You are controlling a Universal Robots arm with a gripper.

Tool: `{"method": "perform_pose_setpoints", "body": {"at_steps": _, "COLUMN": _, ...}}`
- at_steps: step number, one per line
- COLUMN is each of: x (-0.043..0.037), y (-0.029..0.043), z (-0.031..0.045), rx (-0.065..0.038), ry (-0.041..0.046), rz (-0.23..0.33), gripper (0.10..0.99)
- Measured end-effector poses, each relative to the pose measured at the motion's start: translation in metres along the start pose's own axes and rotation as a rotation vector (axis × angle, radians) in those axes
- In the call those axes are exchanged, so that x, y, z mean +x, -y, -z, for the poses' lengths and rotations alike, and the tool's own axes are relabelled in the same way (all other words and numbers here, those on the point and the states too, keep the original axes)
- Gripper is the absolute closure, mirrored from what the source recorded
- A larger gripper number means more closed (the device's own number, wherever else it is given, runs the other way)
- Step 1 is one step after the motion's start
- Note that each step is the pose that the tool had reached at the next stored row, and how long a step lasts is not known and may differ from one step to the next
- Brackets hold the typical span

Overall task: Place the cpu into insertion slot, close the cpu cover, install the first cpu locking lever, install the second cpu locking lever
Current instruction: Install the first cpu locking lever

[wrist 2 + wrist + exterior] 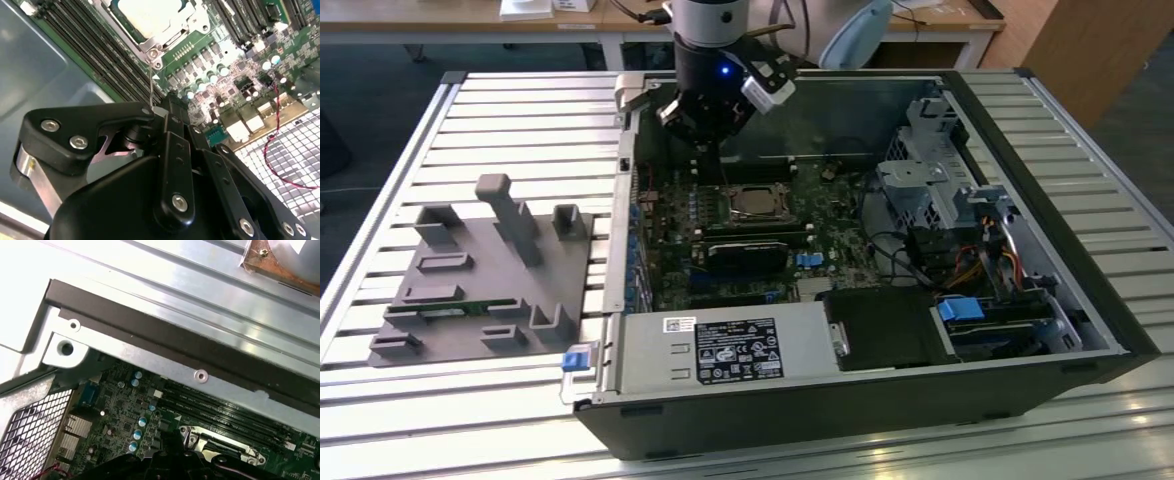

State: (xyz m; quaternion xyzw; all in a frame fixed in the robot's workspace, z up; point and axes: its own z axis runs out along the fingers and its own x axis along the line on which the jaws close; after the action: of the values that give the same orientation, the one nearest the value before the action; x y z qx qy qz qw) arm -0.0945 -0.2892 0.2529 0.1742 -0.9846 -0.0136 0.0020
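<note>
Silvery cpu [150,12] sits in the insertion slot [731,201], and the cpu cover [197,23] lies flat around it. Your gripper [152,111] hangs just beside the socket, jaws shut on nothing near the thin wire locking lever [150,80], which is raised off the board.

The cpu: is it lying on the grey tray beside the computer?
No; in the exterior view the cpu sits inside the computer case, well apart from the grey tray.

the arm [710,30] points straight down from above, wrist vertical, its black tool [704,145] at the lower end.
</note>
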Motion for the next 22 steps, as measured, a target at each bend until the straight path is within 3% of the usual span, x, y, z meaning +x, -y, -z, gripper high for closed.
{"method": "perform_pose_setpoints", "body": {"at_steps": 9, "x": -0.0123, "y": 0.0019, "z": 0.0, "rx": 0.0, "ry": 0.0005, "rz": -0.02, "gripper": 0.98}}
{"method": "perform_pose_setpoints", "body": {"at_steps": 22, "x": -0.0371, "y": 0.0082, "z": -0.0005, "rx": 0.0, "ry": 0.0009, "rz": -0.04, "gripper": 0.98}}
